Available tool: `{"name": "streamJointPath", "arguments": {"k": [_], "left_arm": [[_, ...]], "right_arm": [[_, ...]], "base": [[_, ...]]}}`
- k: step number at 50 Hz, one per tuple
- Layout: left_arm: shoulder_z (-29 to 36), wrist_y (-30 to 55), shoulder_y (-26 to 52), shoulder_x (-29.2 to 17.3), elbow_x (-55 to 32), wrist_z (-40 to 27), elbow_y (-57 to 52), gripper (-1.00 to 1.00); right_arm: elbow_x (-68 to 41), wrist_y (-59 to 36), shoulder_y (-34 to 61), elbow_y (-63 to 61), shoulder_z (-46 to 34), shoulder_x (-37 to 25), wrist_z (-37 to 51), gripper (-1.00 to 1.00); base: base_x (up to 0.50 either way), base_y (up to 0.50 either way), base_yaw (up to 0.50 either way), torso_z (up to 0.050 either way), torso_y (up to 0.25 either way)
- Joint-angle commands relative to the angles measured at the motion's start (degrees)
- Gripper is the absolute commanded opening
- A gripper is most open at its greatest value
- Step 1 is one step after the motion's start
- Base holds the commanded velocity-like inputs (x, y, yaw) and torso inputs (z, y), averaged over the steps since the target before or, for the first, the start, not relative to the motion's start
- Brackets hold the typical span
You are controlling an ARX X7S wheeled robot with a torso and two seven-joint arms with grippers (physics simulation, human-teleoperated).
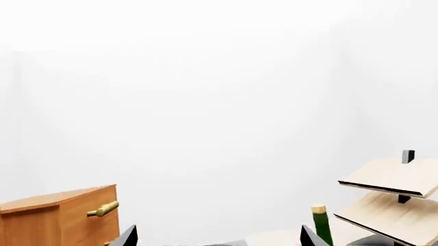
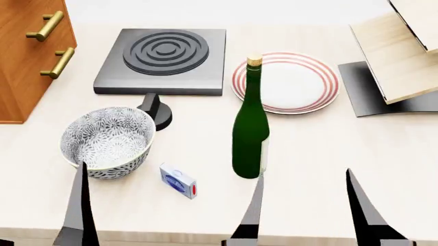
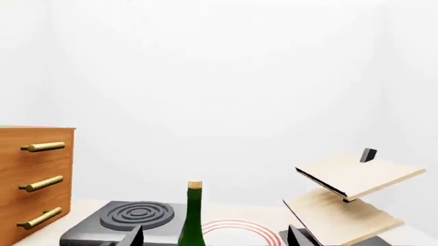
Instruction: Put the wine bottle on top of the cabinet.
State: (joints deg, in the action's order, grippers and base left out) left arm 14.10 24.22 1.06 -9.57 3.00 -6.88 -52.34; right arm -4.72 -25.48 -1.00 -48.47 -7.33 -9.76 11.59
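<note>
The wine bottle stands upright on the pale counter between a bowl and a striped plate, dark green with a tan cork. The right wrist view has the wine bottle ahead, a little left of centre between my spread fingers. My right gripper is open and short of it, holding nothing. My left gripper is open and empty, raised, with the bottle's neck just beyond one fingertip. The orange-brown cabinet with brass handles stands at the far left.
A patterned bowl and a small blue box lie near the front left. A dark stove plate with its knob sits behind them. A red-striped plate lies beside it. A pale wooden rack stands at the right.
</note>
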Motion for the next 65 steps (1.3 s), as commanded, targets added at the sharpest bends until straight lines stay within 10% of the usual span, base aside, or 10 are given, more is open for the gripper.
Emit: {"name": "streamJointPath", "arguments": {"k": [1, 16, 65], "left_arm": [[-0.01, 4.34, 1.14, 4.4, 4.99, 5.52, -7.64, 1.0], [-0.54, 1.24, -0.04, 9.51, 9.59, 11.8, -7.65, 1.0], [-0.51, 1.47, 0.25, 9.52, 9.52, 11.72, -7.65, 1.0]], "right_arm": [[-1.1, -8.31, 2.71, -11.36, -0.14, -1.0, 1.54, 1.0], [-19.53, -0.57, 11.59, -11.4, -14.45, -26.09, 32.47, 1.0], [-21.98, 1.42, 15.73, -10.07, -20.73, -30.75, 37.76, 1.0]], "base": [[0.0, 0.0, 0.0, 0.0, 0.0], [0.0, 0.0, 0.0, 0.0, 0.0], [0.32, 0.0, 0.0, 0.0, 0.0]]}}
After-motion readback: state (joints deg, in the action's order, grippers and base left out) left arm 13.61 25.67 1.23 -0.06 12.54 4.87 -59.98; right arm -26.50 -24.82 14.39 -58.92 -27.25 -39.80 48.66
